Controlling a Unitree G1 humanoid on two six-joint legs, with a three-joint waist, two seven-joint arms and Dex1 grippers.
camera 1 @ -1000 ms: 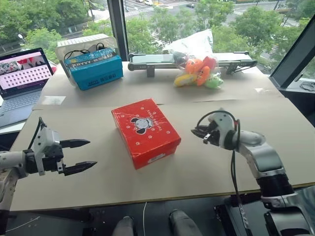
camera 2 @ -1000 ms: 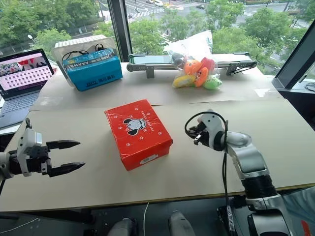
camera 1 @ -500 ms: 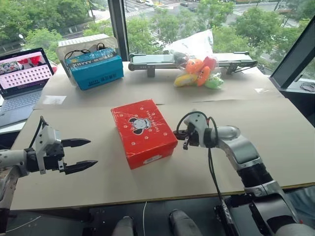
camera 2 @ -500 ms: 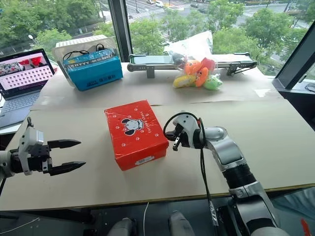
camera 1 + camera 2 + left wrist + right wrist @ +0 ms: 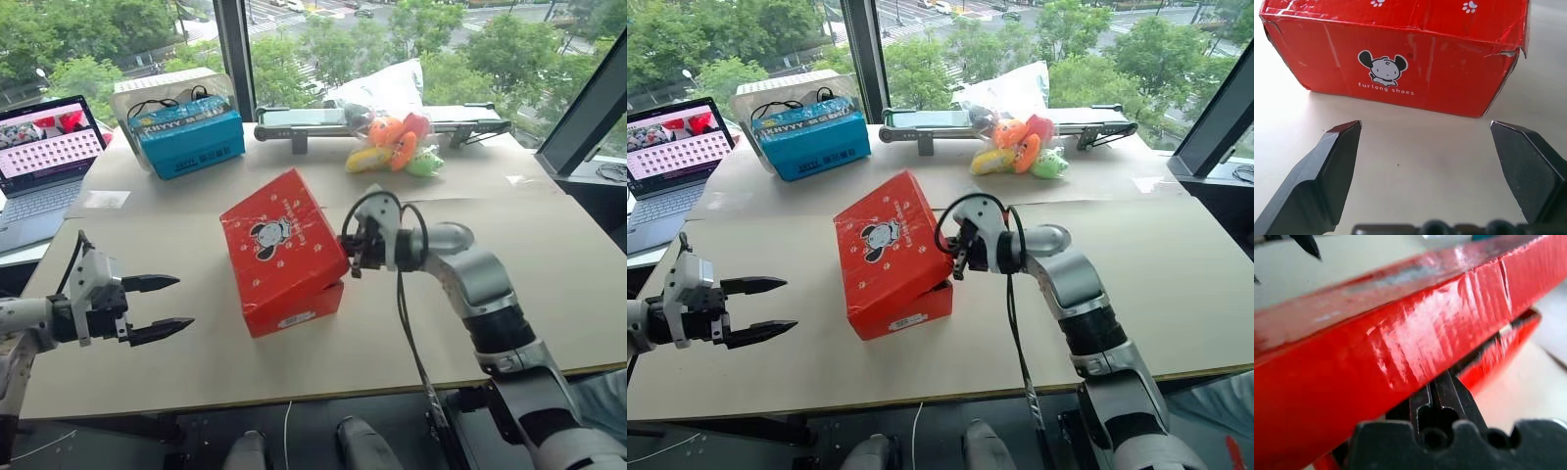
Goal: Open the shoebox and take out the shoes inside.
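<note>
Lid now tilted up on right side; second ago shoebox lay shut mid-table. My right gripper, fingers pressed together, wedged under lid edge, prying. Left gripper spread, idle beside box. Shoes hidden; lid needs swinging further.

Cardboard-covered table; windows; trees outside.

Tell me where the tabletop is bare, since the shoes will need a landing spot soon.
Bare cardboard-covered table lies right of the red cartoon-mouse shoebox, beyond the right gripper, and along the front edge. The back is crowded: blue lettered box, plush toys. The open left gripper guards the left.
</note>
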